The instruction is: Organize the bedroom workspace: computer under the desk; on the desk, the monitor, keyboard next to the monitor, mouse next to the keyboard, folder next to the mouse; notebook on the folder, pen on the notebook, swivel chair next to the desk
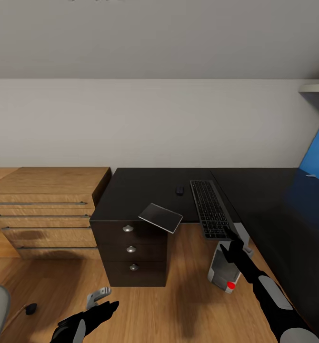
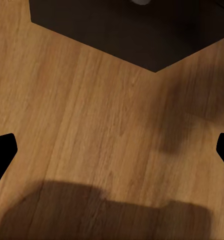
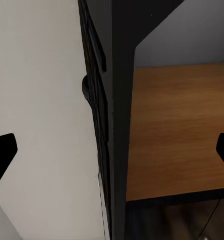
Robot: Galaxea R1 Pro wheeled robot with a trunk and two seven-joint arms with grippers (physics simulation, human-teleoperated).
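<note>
Desk [image 1: 254, 190]: one keyboard [image 1: 210, 208] overhanging its front edge, one mouse [image 1: 179, 190] beside it, one grey pad [image 1: 160, 217] | computer [image 1: 223, 269] on the floor below | drawers: three dark, four wooden, all closed | right gripper [image 1: 232, 243] spread at the keyboard's end | left gripper [image 1: 102, 301] spread, empty, over the floor.

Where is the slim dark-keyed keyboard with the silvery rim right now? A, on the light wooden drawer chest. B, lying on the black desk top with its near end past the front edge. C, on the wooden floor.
B: the keyboard lies on the black desk top, its near end overhanging the front edge by the right gripper.
</note>
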